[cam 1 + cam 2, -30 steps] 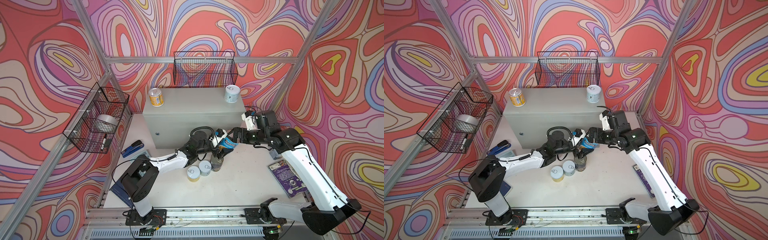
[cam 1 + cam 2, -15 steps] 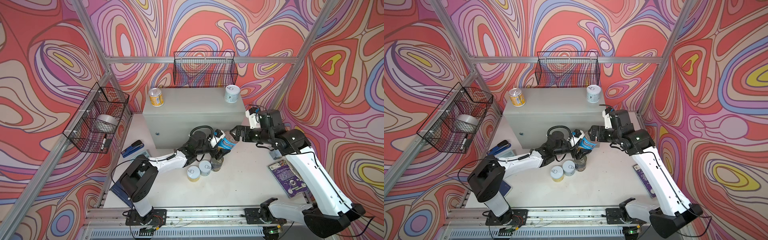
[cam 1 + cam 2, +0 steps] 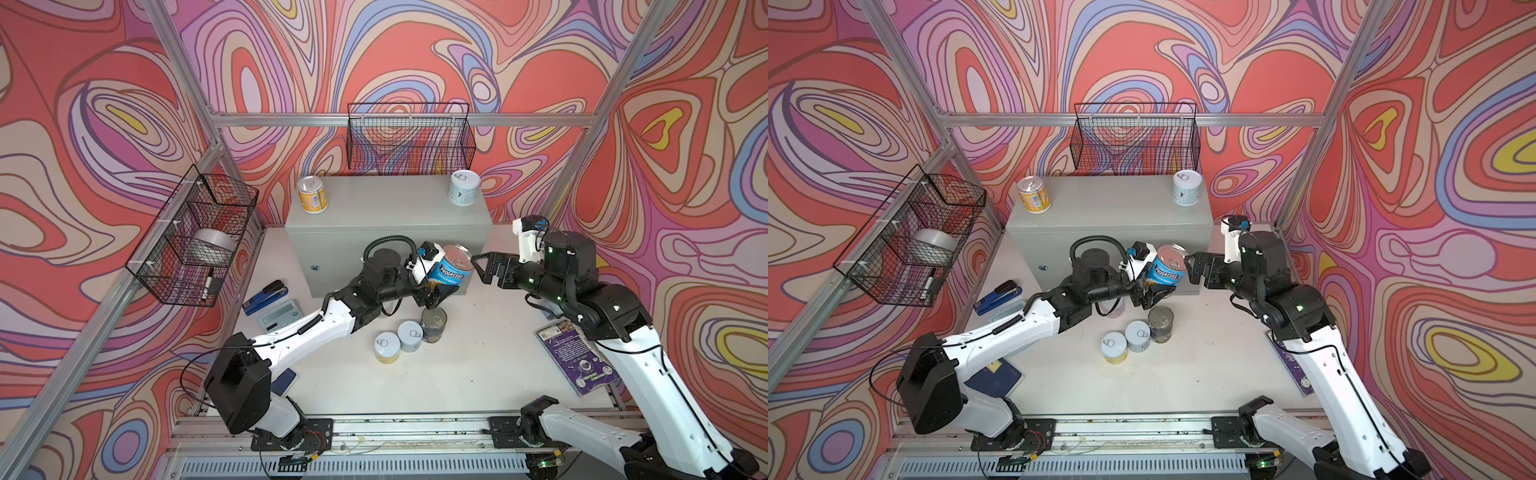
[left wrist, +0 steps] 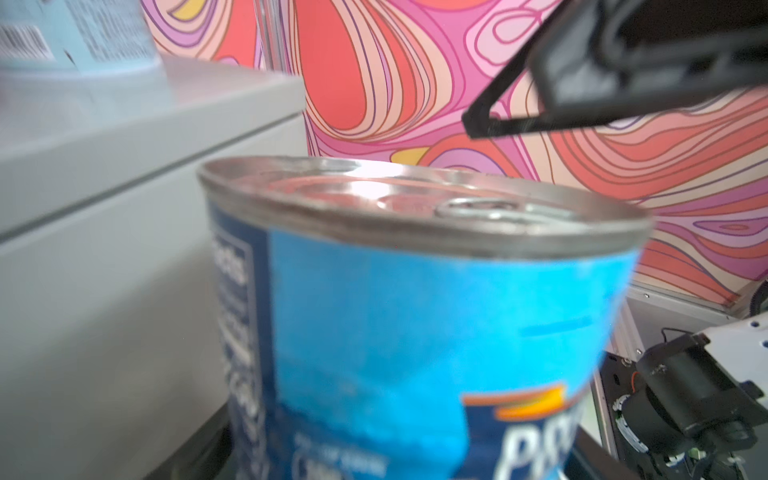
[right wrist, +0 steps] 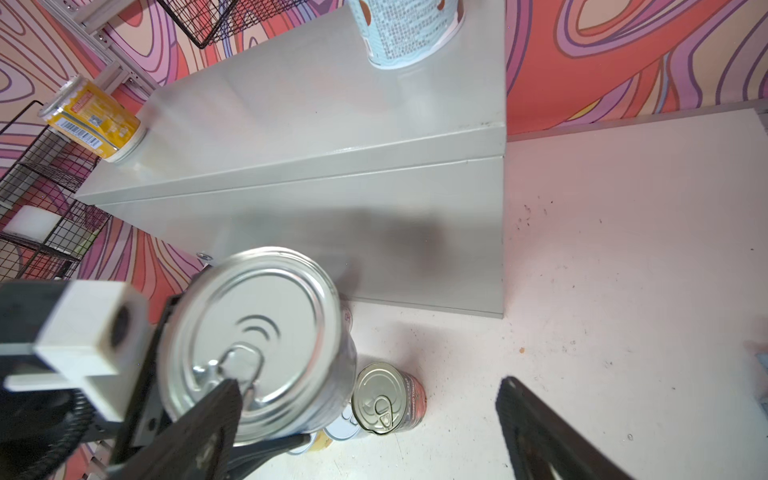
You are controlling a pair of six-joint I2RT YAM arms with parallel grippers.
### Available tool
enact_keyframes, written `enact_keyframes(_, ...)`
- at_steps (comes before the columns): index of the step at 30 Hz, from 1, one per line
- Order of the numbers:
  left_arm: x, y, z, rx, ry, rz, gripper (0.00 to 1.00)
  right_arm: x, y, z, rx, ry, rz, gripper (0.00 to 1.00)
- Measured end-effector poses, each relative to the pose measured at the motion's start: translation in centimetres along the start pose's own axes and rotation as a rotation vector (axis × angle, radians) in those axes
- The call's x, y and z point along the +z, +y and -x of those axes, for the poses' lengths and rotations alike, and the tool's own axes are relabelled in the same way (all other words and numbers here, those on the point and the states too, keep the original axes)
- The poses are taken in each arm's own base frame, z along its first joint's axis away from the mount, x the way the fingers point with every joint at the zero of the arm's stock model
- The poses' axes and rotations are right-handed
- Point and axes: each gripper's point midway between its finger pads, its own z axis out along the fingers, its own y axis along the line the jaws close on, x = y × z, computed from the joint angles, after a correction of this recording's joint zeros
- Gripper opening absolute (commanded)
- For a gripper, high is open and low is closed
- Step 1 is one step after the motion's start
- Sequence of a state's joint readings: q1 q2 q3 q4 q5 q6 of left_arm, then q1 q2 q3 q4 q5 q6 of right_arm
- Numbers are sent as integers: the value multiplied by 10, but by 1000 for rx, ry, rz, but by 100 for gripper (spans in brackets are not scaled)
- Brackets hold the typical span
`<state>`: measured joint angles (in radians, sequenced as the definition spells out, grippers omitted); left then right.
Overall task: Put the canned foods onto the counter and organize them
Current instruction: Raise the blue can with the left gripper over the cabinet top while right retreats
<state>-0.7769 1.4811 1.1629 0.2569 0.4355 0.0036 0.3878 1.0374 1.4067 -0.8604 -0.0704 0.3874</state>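
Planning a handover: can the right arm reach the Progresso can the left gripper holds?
Probably yes: the open right gripper is beside the Progresso can, whose top stands clear of the left gripper.

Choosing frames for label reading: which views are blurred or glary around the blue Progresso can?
Left wrist view: the Progresso can fills much of the frame out of focus, glare on its lid; right wrist view: lid motion-blurred, soft shadow on the counter front; both top views: evenly lit, label legible.
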Motion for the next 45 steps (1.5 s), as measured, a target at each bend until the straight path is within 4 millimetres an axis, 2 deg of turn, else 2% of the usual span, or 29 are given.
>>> enact_keyframes(9, -10, 12, 30, 37, 22, 91, 37, -5, 12, 11, 26, -109, 90, 98)
enact_keyframes(14, -16, 20, 76, 87, -65, 149, 37, 4, 8, -9, 28, -62, 101, 99)
enact_keyframes(17, -22, 22, 102, 120, -115, 175, 36, -1, 7, -13, 29, -71, 110, 98)
enact_keyframes(19, -25, 24, 111, 134, -132, 198, 35, -10, 10, -9, 25, -100, 124, 98)
enact_keyframes(24, -27, 41, 112, 164, -129, 299, 34, -34, 15, 0, 13, -177, 152, 98)
enact_keyframes(29, -26, 70, 110, 200, -114, 454, 34, -48, 9, -6, 11, -217, 149, 99)
enact_keyframes(36, -19, 107, 105, 223, -128, 647, 33, -48, 1, -18, 14, -211, 131, 98)
enact_keyframes(45, -6, 135, 121, 250, -171, 764, 32, -52, -5, -25, -13, -202, 103, 99)
